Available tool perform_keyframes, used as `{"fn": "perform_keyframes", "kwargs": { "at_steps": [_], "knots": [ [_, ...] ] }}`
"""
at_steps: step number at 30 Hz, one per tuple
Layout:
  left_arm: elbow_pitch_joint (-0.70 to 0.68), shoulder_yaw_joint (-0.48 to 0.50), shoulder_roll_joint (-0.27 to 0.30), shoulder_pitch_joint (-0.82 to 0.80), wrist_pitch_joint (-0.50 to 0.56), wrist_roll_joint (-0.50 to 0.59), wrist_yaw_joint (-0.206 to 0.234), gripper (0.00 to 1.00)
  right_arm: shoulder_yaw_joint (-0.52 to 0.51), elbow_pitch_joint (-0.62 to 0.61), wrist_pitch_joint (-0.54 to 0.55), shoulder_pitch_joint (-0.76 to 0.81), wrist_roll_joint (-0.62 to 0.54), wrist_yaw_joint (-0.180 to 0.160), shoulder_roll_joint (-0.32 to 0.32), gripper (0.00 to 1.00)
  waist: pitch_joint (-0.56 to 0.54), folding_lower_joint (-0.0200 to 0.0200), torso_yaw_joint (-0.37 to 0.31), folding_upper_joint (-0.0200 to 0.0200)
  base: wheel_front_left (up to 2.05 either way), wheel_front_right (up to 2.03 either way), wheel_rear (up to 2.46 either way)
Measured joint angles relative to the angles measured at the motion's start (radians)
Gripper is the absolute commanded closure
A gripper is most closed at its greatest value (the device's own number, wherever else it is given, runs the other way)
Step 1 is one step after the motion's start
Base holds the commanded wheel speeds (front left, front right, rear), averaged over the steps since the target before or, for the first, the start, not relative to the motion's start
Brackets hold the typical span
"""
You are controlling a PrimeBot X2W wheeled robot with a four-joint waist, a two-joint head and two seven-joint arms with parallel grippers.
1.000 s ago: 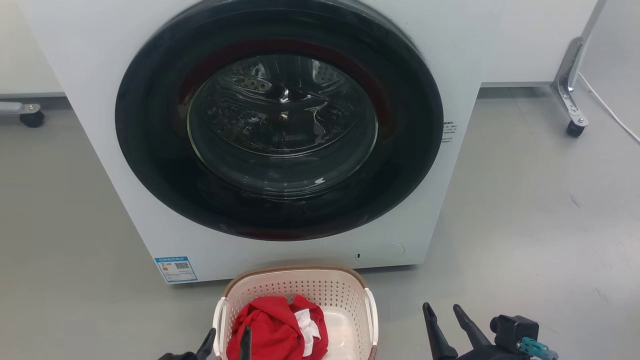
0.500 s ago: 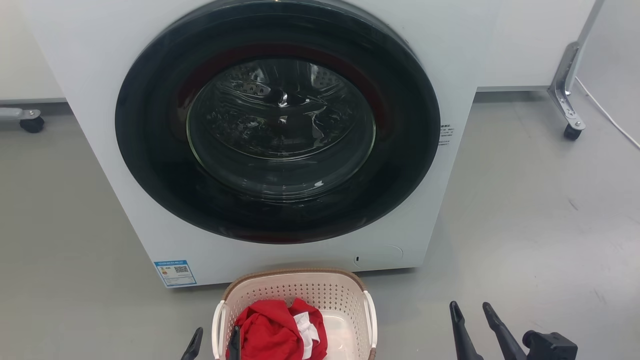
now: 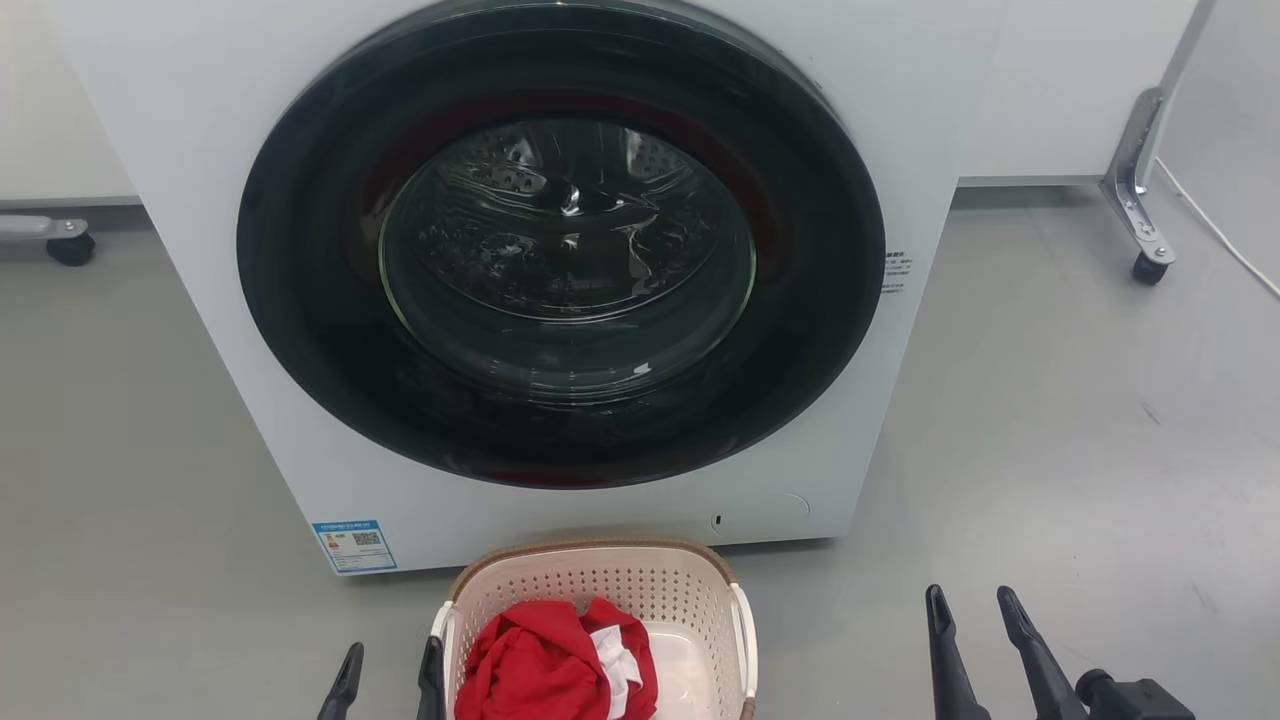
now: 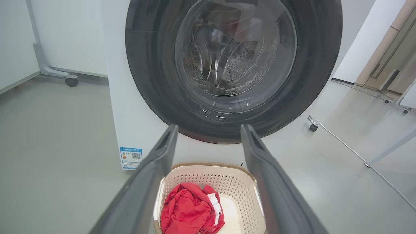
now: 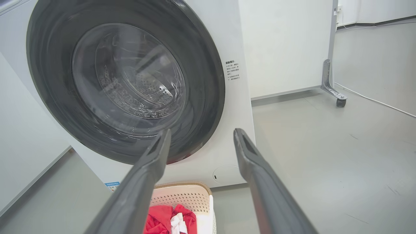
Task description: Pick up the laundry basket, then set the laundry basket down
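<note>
On the grey floor [image 3: 120, 450], far left by the wall, sits a small castor [image 3: 70, 248]; nearer, the left gripper [image 3: 394, 645] hangs with its fingers spread apart and grasping nothing; its inner finger is just beside the left handle [image 3: 444, 620] of the laundry basket [image 3: 600, 590], whether touching I cannot tell; the basket stands on the floor just in front of the washer [image 3: 200, 200], below its round dark door [image 3: 300, 330]; a red garment [image 3: 530, 665] with a white piece lies in the basket's left half; well apart to the right, the right gripper [image 3: 970, 592] is likewise released and empty above bare floor; a castored metal leg [image 3: 1135, 190] stands at the far right.
</note>
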Motion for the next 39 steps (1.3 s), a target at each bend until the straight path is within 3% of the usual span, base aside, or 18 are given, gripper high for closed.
{"fn": "perform_keyframes", "kwargs": {
  "at_steps": [30, 31, 39],
  "knots": [
    [-0.031, 0.052, -0.023, 0.045, 0.000, 0.061, 0.000, 0.00, -0.053, -0.078, 0.000, 0.065, -0.089, -0.003, 0.040, 0.00, -0.014, -0.0001, 0.002, 0.0000, 0.00, 0.00, 0.00],
    [-0.031, 0.052, -0.024, 0.046, 0.000, 0.062, 0.000, 1.00, -0.053, -0.078, 0.000, 0.067, -0.093, -0.003, 0.041, 1.00, -0.014, 0.0000, 0.002, 0.0000, 0.00, 0.00, 0.00],
    [0.036, 0.049, -0.034, 0.071, 0.008, 0.051, -0.002, 1.00, -0.051, -0.008, 0.006, 0.095, -0.089, -0.001, 0.046, 1.00, -0.014, -0.0001, 0.003, 0.0000, 0.00, 0.00, 0.00]
  ]
}}
